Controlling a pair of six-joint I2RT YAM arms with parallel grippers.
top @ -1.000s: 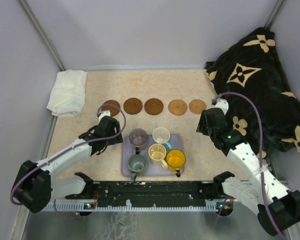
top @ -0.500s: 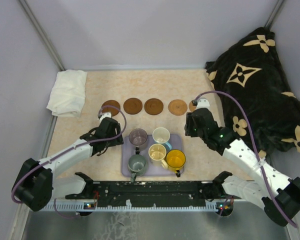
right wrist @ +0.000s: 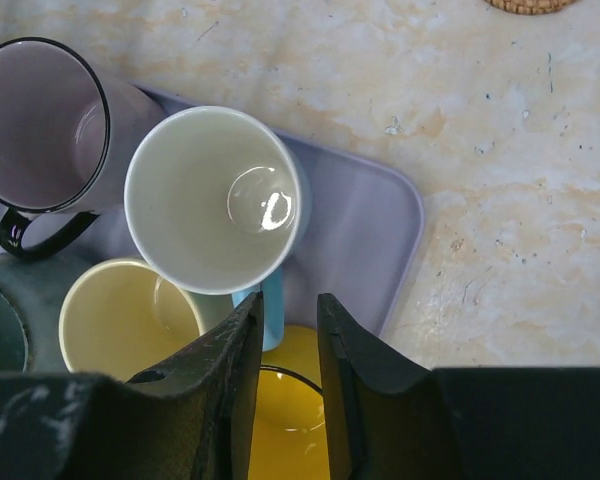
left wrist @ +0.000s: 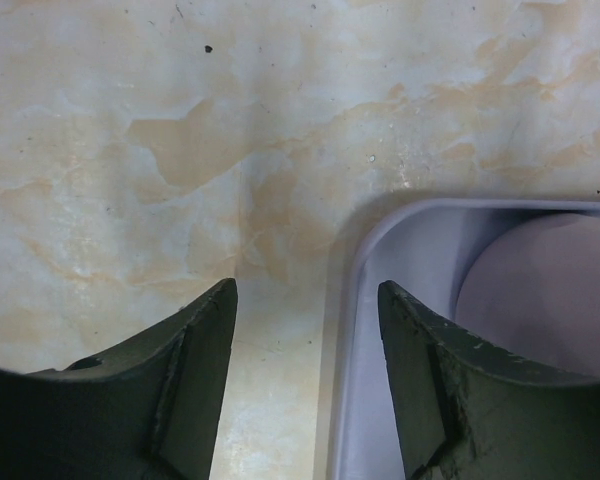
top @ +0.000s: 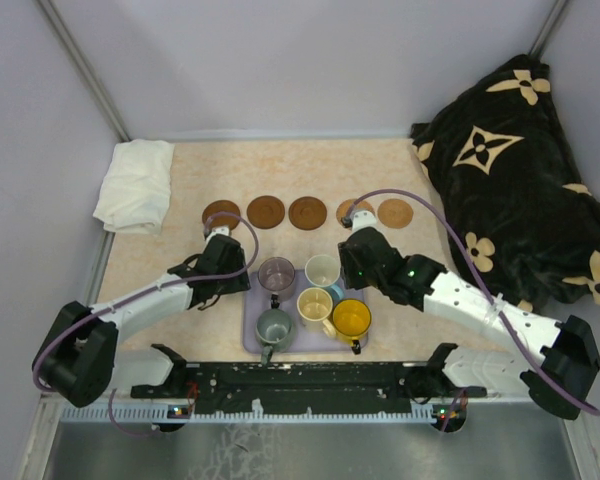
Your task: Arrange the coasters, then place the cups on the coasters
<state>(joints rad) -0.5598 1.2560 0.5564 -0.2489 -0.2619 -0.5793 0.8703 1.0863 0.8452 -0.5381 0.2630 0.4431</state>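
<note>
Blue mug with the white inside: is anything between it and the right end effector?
Nothing visible is. The right end effector sits right at the handle of the blue mug. The cream mug and orange-yellow mug crowd it on the tray, but neither lies between.

The whole counter point(top: 310, 170) was viewed from above and behind the arms point(top: 150, 305), whose bases were kept at the bottom edge. The left wrist view was pointed down at a slant, very near, at bare counter and a corner of the lavender tray point(left wrist: 348, 300). The right wrist view was pointed down, close over the cups point(right wrist: 215, 195) on that tray. The tray was shared by all three views.
</note>
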